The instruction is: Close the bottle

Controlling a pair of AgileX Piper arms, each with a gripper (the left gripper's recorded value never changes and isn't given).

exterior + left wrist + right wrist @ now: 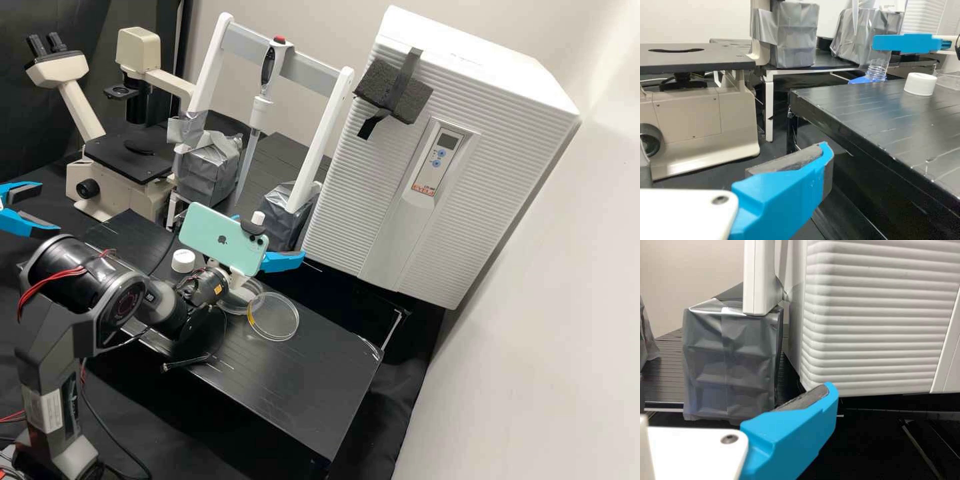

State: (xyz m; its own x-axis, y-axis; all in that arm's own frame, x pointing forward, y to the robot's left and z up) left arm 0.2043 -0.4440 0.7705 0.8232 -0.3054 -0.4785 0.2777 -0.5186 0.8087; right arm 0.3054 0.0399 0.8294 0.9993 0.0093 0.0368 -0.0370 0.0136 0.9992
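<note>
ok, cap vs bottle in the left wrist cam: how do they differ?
The cap is opaque white; the bottle is clear. The cap is low and squat; the bottle taller, upright. The cap lies bare on the black platform; the bottle stands farther back, its top hidden. Both are round.

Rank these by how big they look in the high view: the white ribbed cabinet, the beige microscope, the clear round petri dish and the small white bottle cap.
Largest to smallest:
1. white ribbed cabinet
2. beige microscope
3. clear round petri dish
4. small white bottle cap
</note>
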